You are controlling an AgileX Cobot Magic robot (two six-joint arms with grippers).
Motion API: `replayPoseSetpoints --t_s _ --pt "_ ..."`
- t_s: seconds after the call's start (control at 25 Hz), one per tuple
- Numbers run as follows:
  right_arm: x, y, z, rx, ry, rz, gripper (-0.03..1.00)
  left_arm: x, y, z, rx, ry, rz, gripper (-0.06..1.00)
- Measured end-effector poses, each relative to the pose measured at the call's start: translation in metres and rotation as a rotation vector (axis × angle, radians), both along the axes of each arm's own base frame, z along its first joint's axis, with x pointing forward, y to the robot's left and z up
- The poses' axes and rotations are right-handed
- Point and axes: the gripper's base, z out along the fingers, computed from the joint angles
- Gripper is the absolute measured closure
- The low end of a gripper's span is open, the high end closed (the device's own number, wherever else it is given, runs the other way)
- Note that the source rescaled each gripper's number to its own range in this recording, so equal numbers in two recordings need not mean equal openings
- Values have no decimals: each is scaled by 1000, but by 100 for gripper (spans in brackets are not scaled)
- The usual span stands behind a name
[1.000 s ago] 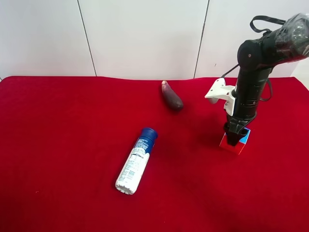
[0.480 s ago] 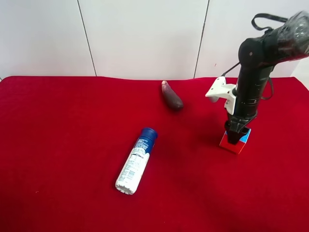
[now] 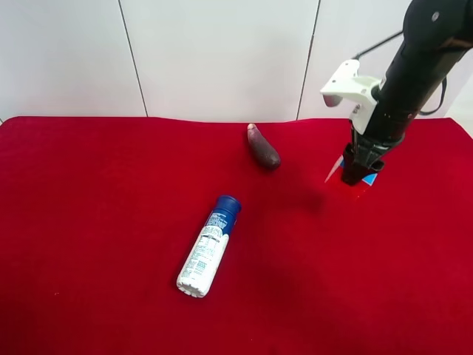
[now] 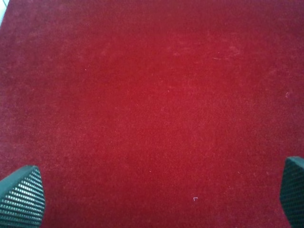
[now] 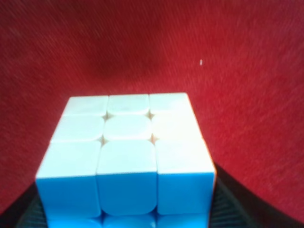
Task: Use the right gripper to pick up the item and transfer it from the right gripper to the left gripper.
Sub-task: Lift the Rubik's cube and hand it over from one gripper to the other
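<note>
Mostly hidden behind the black, white-bracketed right gripper (image 3: 360, 176) clenching it, the small blue, red and white tiled puzzle cube (image 5: 126, 156) hangs above the red cloth (image 3: 111, 222). Only the black left gripper's (image 4: 156, 197) wide-spread fingertips (image 4: 21, 197) show.

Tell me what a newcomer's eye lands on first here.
The puzzle cube fills the right wrist view, clamped in the right gripper above the red cloth at the exterior high view's right. A white blue-capped bottle lies mid-cloth, a dark purple eggplant-like object nearer the wall.

Even light; blurry, washed-out cube (image 5: 126, 156)
</note>
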Motion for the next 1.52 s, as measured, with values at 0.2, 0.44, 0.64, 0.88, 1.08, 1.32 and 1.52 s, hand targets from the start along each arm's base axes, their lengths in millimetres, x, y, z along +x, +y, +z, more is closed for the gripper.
replayPoseSetpoints --t_s 0.2,0.44,0.64,0.88,1.08,1.32,1.52 --pt "-20 33 20 23 -56 117 97 0 0 0 -1 0 -1 -6" --pt "-45 77 24 16 -69 287 97 3 -3 0 -26 24 -29 -6" --pt "-71 115 25 9 -101 439 97 28 -10 4 -71 177 -90 -6" --pt "-88 139 26 42 -139 515 97 49 -23 21 -187 273 -192 -6" --pt "-102 157 28 76 -182 583 97 74 -36 34 -301 379 -265 -6" --pt "-107 167 30 170 -190 570 97 104 -50 48 -430 462 -329 -6" --pt "-111 173 32 250 -164 590 97 125 -62 58 -542 513 -398 -6"
